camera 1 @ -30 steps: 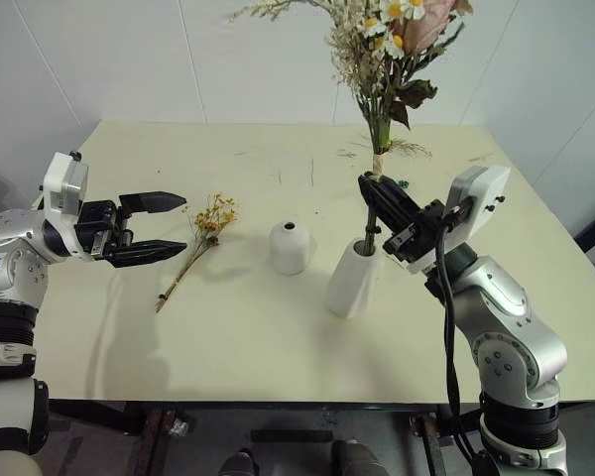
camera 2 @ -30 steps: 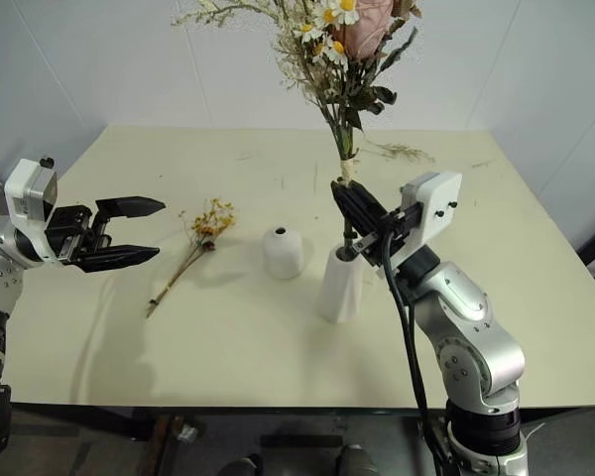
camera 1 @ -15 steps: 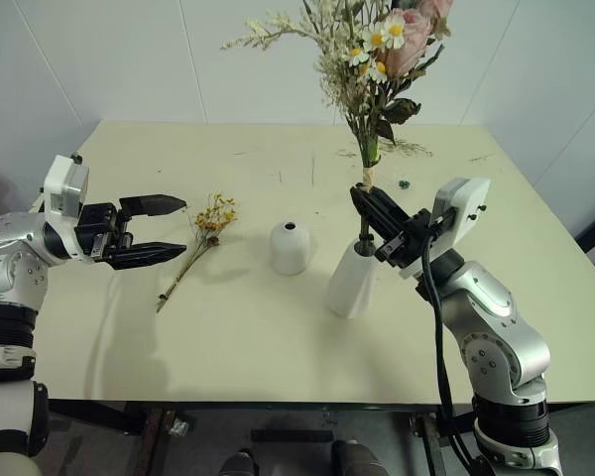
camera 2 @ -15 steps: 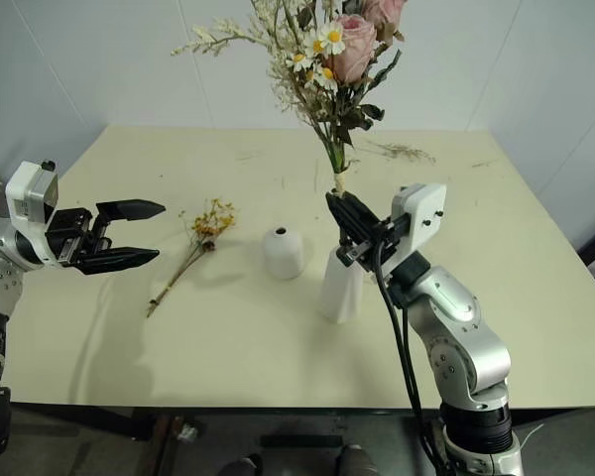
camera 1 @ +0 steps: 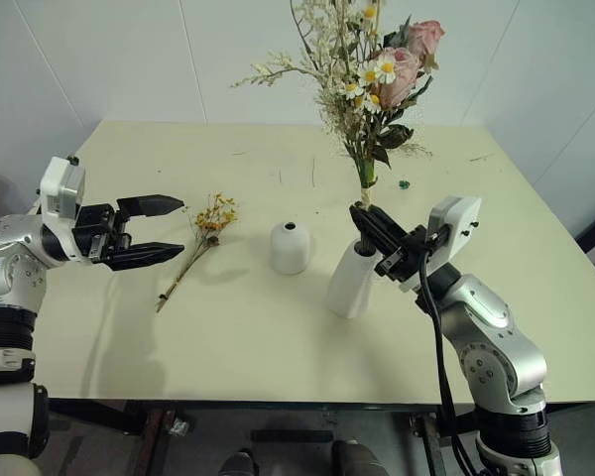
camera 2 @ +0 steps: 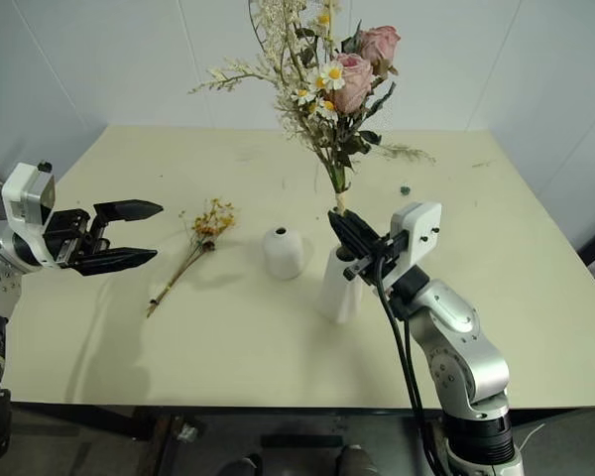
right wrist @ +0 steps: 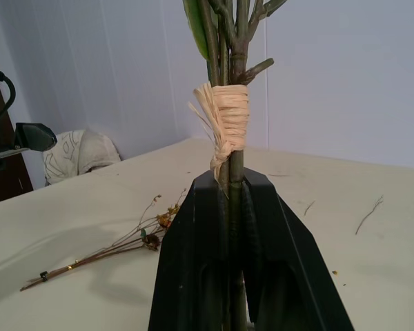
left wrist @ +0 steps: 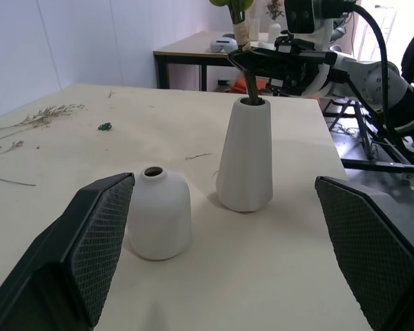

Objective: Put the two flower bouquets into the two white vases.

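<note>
Gripping the stems of the rose bouquet (camera 1: 372, 74), the right gripper (camera 1: 365, 225) has its two black fingers pressed together just under the raffia tie (right wrist: 224, 117), right above the mouth of the cone vase (camera 1: 354, 279). In the left wrist view the stems enter that vase's opening, and the bouquet stands nearly upright, its pink roses, daisies and pale sprigs spreading high above the table (camera 1: 278, 347). The cone vase stands upright on the table, a little right of centre.

Just left of it, apart from it, stands the round vase (camera 1: 290, 247), upright, with its small dark hole on top and nothing in it.

Further left lies the small bouquet (camera 1: 200, 241), flat on the table, its yellow-orange blooms toward the far side and its thin stems running toward the near left. It is touched by neither gripper.

At the left edge the left gripper (camera 1: 164, 230) hovers above the table with its jaws spread wide and nothing between them, pointing to the right toward the small bouquet, whose blooms lie just beyond its fingertips.

Farther back, loose dry twigs (camera 1: 412, 149) lie scattered on the far part of the table, with a small green bit (camera 1: 404, 182) near them. A white wall (camera 1: 129, 59) rises behind the table.
</note>
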{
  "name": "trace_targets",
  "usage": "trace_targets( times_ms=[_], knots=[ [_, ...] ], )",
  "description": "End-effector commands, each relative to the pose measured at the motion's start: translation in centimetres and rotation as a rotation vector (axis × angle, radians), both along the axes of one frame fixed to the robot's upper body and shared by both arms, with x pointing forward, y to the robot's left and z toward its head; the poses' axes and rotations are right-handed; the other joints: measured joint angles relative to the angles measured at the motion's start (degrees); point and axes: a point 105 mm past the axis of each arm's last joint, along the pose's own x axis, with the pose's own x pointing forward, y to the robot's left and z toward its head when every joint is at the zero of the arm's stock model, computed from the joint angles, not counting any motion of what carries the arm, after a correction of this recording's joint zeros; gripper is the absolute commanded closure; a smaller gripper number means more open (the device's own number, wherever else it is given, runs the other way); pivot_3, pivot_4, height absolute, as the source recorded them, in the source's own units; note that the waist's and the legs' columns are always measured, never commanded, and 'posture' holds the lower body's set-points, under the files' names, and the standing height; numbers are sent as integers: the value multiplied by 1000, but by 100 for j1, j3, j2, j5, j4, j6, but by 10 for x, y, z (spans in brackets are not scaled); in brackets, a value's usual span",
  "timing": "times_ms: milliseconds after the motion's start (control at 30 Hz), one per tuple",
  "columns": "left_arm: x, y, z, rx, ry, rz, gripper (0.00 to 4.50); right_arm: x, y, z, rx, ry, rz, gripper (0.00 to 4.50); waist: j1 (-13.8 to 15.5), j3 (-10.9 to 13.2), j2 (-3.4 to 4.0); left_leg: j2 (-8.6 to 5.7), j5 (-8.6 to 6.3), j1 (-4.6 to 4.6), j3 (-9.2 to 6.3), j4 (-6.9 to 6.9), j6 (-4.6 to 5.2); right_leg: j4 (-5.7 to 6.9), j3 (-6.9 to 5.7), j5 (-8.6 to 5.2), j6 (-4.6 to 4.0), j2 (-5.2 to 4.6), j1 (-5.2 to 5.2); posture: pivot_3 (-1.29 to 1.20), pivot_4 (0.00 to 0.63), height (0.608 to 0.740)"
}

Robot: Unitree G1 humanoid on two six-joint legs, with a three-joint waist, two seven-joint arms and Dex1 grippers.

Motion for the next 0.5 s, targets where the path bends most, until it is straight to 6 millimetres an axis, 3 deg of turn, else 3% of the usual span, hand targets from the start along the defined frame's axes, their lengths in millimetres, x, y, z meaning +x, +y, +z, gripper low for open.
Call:
trace_targets(
  times_ms=[33, 233, 500],
  knots=[
    [-14, -4, 10, 25, -58, -120, 0, -4, 1, 5, 6, -51, 11, 4488, 0, 0, 0, 0, 0, 0, 0, 0, 0, 0, 0, 0, 0, 0, 0, 0, 150, 740],
    [-15, -4, 10, 23, -61, -123, 0, -4, -1, -1, 10, -35, 3, 4488, 4, 0, 0, 0, 0, 0, 0, 0, 0, 0, 0, 0, 0, 0, 0, 0, 150, 740],
    [-15, -5, 10, 21, -65, -125, 0, -11, -3, -7, -2, -17, 19, 1921, 6, 0, 0, 0, 0, 2, 0, -1, 0, 1, -1, -1, 0, 0, 0, 0, 150, 740]
  ],
)
